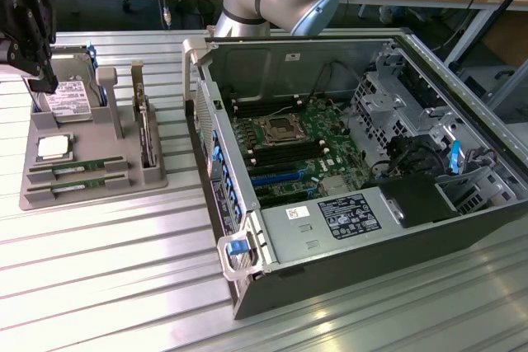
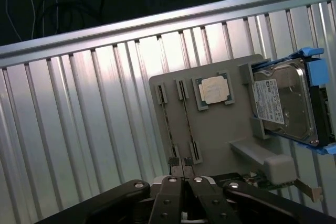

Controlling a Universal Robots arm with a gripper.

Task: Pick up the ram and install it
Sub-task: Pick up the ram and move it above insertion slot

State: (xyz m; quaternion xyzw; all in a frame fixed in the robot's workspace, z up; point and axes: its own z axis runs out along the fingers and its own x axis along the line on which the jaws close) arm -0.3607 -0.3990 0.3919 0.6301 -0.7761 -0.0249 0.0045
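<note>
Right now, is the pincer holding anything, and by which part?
Nothing is held. The pincer is shut with nothing between its fingertips, above the grey tray. Both ram sticks lie in their slots on that tray.

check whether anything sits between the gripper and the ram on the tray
Nothing visible does. The ram lies uncovered in its slots on the grey tray, and the shut gripper hangs above the tray's hard drive end.

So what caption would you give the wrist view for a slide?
Shut gripper poised near grey tray holding two ram sticks, processor and hard drive.
</note>
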